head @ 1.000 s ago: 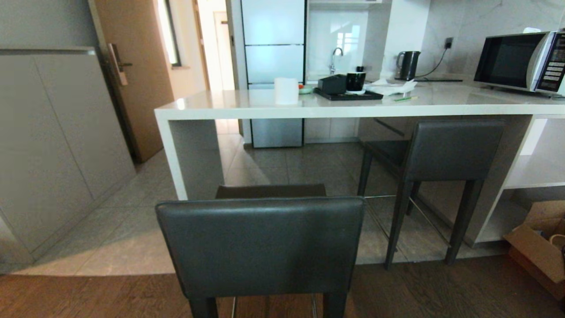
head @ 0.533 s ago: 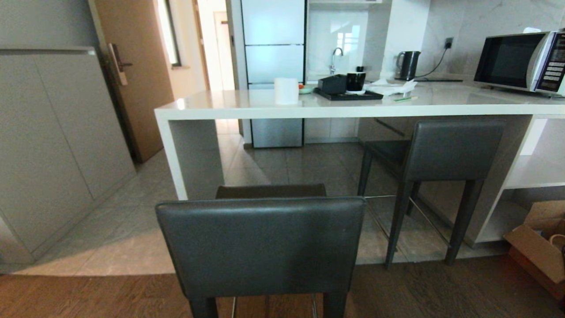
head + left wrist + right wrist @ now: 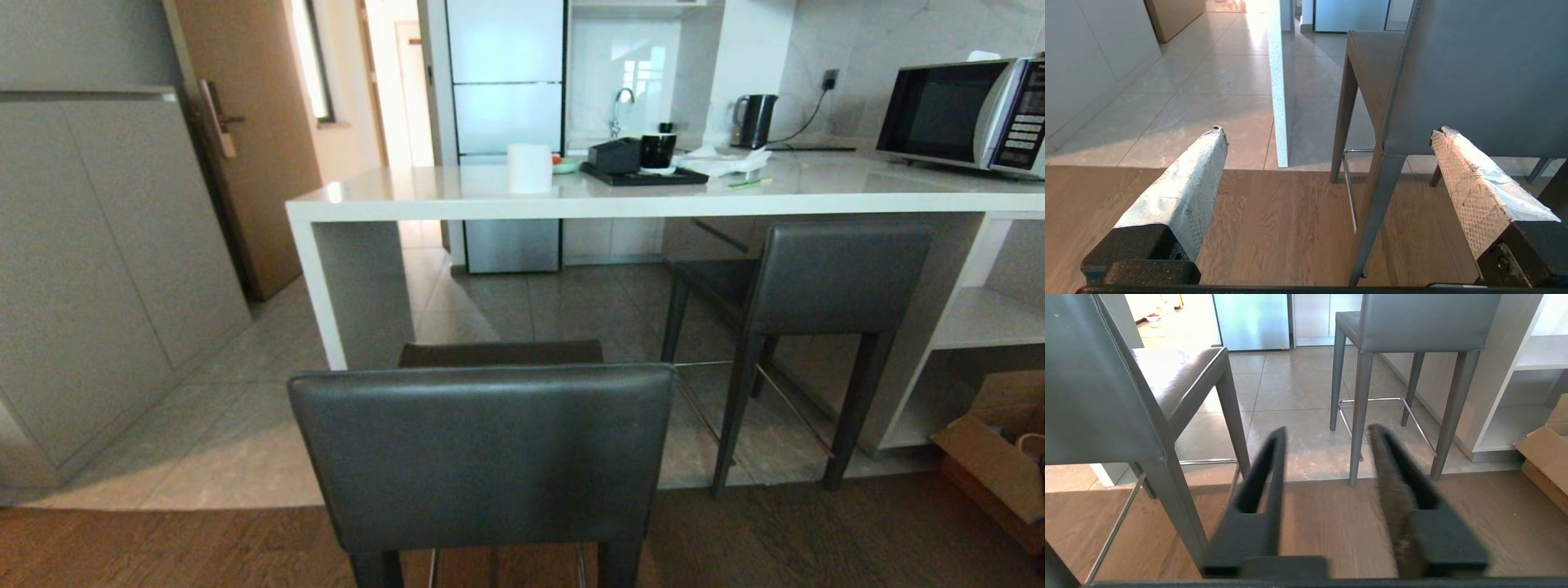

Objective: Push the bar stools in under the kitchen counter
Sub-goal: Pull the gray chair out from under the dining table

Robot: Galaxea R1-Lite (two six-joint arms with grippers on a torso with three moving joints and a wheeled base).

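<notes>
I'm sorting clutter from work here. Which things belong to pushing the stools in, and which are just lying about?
Belongs to the job:
- near bar stool, standing out from the counter
- far bar stool, partly under it
- kitchen counter

Just lying about:
- microwave
- kettle
- black tray
- white roll
- cardboard box

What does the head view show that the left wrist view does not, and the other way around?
Only the head view shows the kitchen counter top, the microwave, the kettle and the far stool tucked under the counter. Only the left wrist view shows the left gripper, open and empty, low above the wood floor. Both show the near stool, standing out from the counter.
</notes>
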